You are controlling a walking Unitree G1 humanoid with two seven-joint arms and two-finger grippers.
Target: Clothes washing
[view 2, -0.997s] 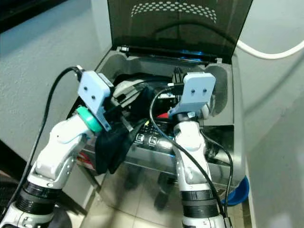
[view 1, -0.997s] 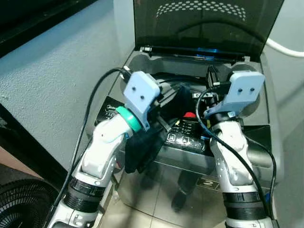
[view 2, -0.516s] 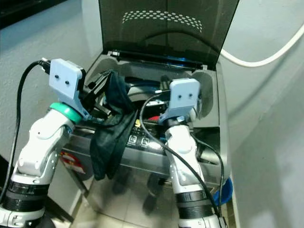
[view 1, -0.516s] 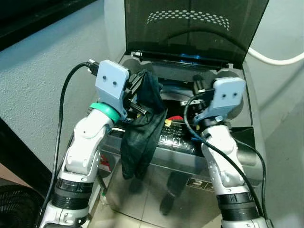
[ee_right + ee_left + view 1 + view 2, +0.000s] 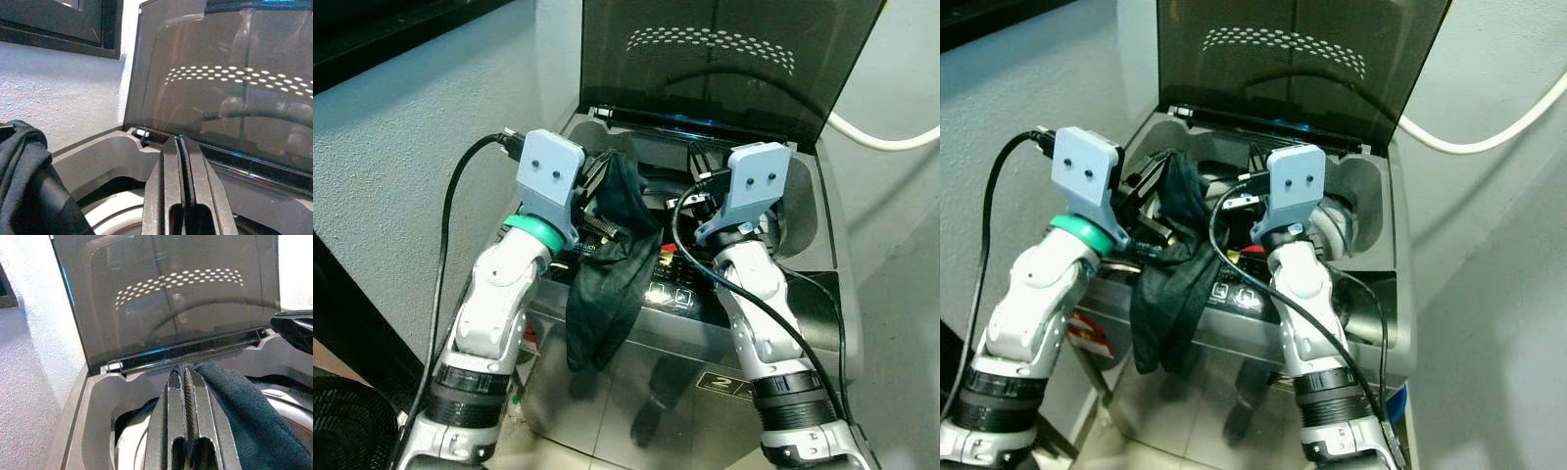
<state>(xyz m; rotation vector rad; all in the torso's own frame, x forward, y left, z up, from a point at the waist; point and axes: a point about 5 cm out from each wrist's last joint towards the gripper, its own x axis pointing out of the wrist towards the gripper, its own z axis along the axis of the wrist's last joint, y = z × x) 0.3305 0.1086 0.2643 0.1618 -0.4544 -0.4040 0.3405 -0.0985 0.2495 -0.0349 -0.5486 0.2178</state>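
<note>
Loading is the step in hand: the left gripper (image 5: 187,382) has its fingers pinched together on a dark garment (image 5: 607,294), held above the front edge of the top-loading washing machine (image 5: 813,255). The raised lid (image 5: 724,59) stands beyond both grippers, leaving the drum opening (image 5: 132,440) exposed just below and ahead of the left fingertips.

Most of the garment hangs beneath the left gripper, trailing down outside the machine's front panel; only the bunched upper part sits level with the opening (in the left wrist view the cloth lies against one side of the fingers).

The right gripper (image 5: 182,161) hovers over the opening beside the left one, fingers closed together and carrying nothing.

Next move, as a judgement: advance the left gripper further over the drum and lift enough for the hanging tail to clear the front rim before release. Otherwise the cloth may drape over the control panel (image 5: 671,289).
</note>
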